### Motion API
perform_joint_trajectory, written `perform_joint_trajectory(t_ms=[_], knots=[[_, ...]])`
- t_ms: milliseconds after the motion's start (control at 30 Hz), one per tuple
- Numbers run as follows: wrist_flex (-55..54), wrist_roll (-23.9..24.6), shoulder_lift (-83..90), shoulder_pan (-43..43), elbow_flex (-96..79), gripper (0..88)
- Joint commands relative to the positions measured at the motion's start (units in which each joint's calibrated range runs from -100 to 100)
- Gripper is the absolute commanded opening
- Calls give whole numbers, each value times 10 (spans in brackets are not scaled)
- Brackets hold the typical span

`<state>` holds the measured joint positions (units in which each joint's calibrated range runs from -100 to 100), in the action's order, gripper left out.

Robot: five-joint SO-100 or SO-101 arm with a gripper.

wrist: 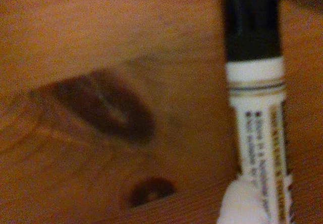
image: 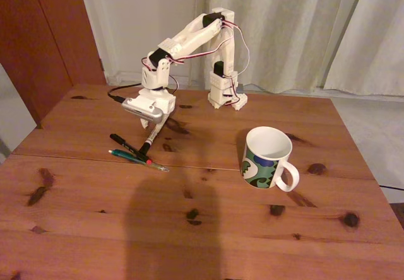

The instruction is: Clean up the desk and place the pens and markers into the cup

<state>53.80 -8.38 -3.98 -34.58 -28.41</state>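
Note:
The white-barrelled marker (image: 151,138) with a black cap slants across the desk (image: 208,229) left of centre. My gripper (image: 156,125) is down over its upper end, one fingertip showing below the wrist camera body. In the wrist view the marker (wrist: 257,123) runs upright at the right, and one white fingertip (wrist: 242,206) touches its barrel. The jaws stand part open. A black pen (image: 129,147) with a red-pink tip and a teal-green pen (image: 136,157) lie side by side just left of the marker's cap. The cup (image: 267,158) stands upright to the right, handle facing front right.
The arm's base (image: 226,97) is mounted at the back edge of the desk. A seam (image: 208,168) crosses the planks between the pens and the cup. A broad shadow (image: 170,229) falls on the near desk. Curtains hang behind.

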Motion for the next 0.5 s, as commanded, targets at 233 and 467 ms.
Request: perform_joint_trajectory(t_ms=[233, 467], knots=[[-14, -5, 5, 3, -6, 153], [-14, -6, 5, 3, -36, 153]])
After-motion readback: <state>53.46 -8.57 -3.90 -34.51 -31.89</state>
